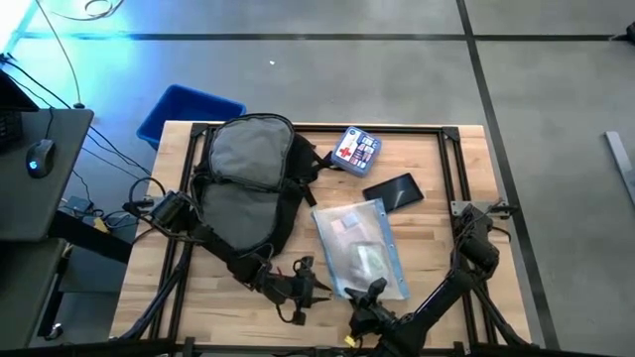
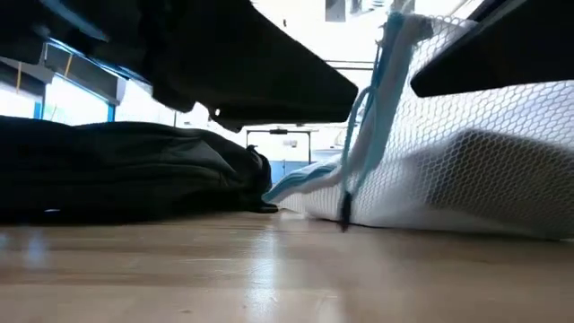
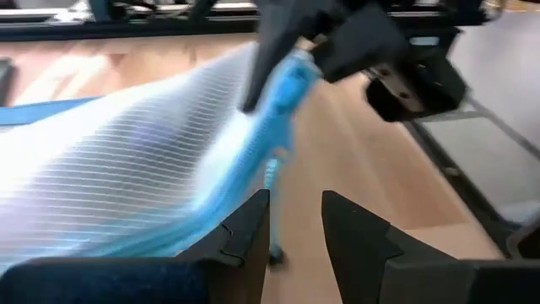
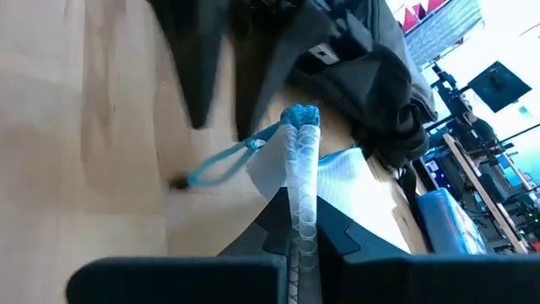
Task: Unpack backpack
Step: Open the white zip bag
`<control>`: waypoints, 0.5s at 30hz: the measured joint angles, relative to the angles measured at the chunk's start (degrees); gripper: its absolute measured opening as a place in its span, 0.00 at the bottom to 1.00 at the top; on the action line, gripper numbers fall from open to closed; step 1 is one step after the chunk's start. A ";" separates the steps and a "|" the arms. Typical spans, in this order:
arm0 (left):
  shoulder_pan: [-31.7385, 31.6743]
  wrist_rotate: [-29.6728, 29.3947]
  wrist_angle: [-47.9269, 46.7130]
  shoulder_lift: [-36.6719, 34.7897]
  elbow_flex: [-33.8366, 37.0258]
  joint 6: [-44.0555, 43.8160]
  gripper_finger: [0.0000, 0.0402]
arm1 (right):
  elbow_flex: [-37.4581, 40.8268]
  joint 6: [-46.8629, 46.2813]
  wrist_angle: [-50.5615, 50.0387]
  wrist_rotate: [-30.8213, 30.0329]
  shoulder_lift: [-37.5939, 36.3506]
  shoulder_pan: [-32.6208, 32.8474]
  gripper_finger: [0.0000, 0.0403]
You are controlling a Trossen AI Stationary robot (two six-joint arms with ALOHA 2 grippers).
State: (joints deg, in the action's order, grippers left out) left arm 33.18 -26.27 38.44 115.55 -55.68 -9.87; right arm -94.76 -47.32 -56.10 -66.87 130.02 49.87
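black backpack [image 1: 243, 188], blue-edged mesh pouch [image 1: 362, 248]

Right gripper [image 1: 370, 294] pinches the near edge of the mesh pouch [image 1: 359, 248]; left gripper [image 1: 316, 289] just beside it, backpack [image 1: 243, 183] beyond.

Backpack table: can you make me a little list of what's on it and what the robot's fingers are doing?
backpack: black, lying open on the table's left half, grey lining showing
clear pouch: beside the backpack, near end lifted, blue edging
right gripper: fingers shut on the clear pouch's near edge
left gripper: fingers apart, holding nothing, next to the pouch
first-aid box: at the far edge
black phone: beside the pouch's far end
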 joint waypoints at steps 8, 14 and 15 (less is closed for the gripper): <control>-0.16 -2.80 1.82 0.00 -0.04 2.76 0.22 | 0.00 2.64 1.98 -0.33 0.00 -0.20 0.00; -0.16 -2.50 1.64 0.00 -0.04 2.66 0.22 | 0.00 8.48 6.29 0.53 0.00 -0.55 0.00; -0.16 -2.38 1.33 0.00 -0.04 2.66 0.22 | 0.00 9.20 7.00 0.85 0.00 -0.68 0.00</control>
State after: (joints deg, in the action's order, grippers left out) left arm 33.01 -28.64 39.77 115.55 -55.72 -7.20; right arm -94.76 -38.12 -49.10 -66.03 130.02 49.19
